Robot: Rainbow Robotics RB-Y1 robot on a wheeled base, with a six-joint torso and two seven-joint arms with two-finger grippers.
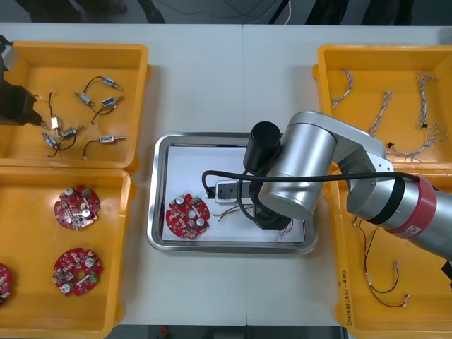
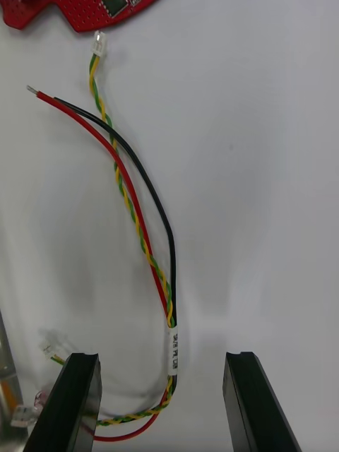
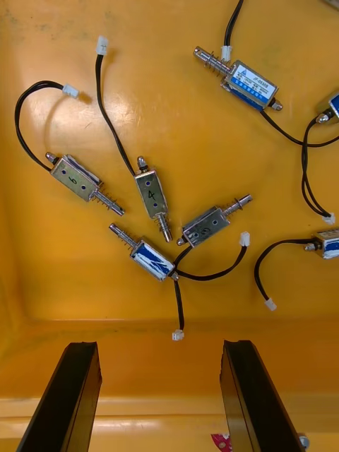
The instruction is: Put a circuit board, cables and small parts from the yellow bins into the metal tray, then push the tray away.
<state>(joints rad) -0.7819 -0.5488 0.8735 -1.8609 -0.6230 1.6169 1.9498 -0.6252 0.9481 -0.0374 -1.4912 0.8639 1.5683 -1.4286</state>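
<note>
We see the right claw [image 2: 159, 359] wide open in the metal tray [image 1: 157, 212], straddling a red and yellow cable [image 2: 141, 240] that seems to lie loose near the circuit board [image 1: 188, 215]. The left claw [image 3: 159, 346] hangs open and empty above small metal parts [image 3: 152, 198] in a yellow bin [image 1: 70, 49].

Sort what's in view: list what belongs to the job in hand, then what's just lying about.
Job in hand: metal tray; circuit board in it; red and yellow cable, below the open right pincer; small metal parts under the open left pincer.
Lying about for now: spare circuit boards in the near left bin; blue and white cables in the far right bin.
</note>
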